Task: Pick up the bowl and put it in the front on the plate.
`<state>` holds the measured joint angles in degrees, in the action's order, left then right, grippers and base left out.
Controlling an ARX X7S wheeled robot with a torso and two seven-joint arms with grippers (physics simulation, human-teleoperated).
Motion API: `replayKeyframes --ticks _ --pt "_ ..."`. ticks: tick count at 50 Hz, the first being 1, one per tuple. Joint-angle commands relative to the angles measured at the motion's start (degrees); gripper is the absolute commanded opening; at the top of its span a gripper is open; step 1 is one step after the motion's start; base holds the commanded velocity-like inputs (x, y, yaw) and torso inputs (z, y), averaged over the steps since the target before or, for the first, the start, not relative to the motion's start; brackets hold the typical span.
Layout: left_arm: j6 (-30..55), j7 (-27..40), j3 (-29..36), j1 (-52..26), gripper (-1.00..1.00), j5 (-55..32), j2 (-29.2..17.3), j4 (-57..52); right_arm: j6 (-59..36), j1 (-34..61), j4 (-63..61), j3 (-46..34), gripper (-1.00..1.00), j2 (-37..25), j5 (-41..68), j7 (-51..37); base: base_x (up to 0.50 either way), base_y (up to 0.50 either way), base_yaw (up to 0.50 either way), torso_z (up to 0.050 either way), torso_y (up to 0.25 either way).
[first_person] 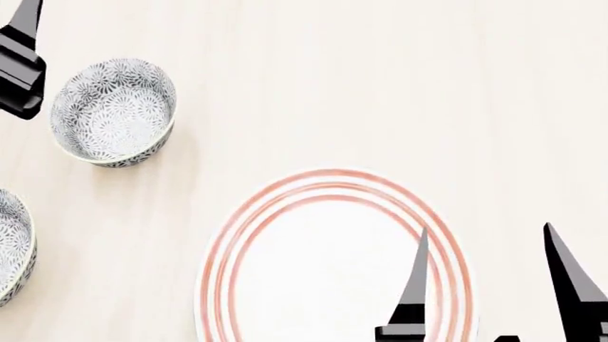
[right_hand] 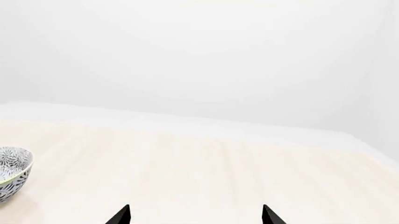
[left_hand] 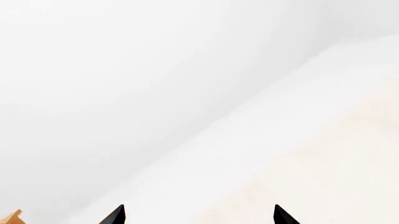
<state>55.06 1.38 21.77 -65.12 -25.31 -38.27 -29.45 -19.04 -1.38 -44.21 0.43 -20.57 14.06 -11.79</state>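
Note:
Two patterned bowls show in the head view: one bowl (first_person: 114, 112) at the upper left and a second bowl (first_person: 10, 246), cut by the left edge. Both stand upright on the table, apart from the plate (first_person: 332, 263), a white plate with red rings at the bottom centre. My right gripper (first_person: 486, 229) is open over the plate's right rim, holding nothing. The right wrist view catches one bowl (right_hand: 12, 179) off to the side of the open right gripper (right_hand: 196, 215). My left gripper (left_hand: 199, 215) is open and empty; one of its fingers (first_person: 24, 25) shows just left of the upper bowl.
The pale wooden table (first_person: 399, 85) stretches to the right and back of the plate. In the right wrist view the table's far edge (right_hand: 187, 121) meets a white wall. A small orange shape (left_hand: 12, 217) sits at the corner of the left wrist view.

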Motion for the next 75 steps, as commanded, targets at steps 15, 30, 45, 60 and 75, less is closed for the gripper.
replayKeyframes --ticks 15,30,45,60,75 --pt "-25.9 -24.3 33.0 -18.1 1.0 24.5 -4.2 26.4 -0.5 -0.1 -0.8 -0.7 1.0 -0.8 0.8 0.0 0.0 0.0 0.0 0.0 0.0" --pt "-27.1 -30.7 44.6 -18.2 1.0 32.9 -2.8 32.0 0.7 -0.8 -0.4 -0.9 1.0 -1.0 0.8 0.1 0.0 0.0 0.0 0.0 0.0" --pt "-32.2 -29.9 43.6 -17.0 1.0 31.1 -3.5 32.0 1.8 -1.2 0.6 -1.2 1.0 -1.1 0.8 0.1 0.0 0.0 0.0 0.0 0.0" --pt "-34.3 -32.3 40.1 -14.6 1.0 23.4 -7.0 25.1 1.7 -1.1 0.4 -1.7 1.0 -1.4 0.6 -0.2 0.0 0.0 0.0 0.0 0.0" --pt "-21.9 -32.1 36.8 -10.9 1.0 13.9 -7.2 22.2 1.8 -1.0 0.7 -2.1 1.0 -1.7 0.3 -0.6 0.0 0.0 0.0 0.0 0.0"
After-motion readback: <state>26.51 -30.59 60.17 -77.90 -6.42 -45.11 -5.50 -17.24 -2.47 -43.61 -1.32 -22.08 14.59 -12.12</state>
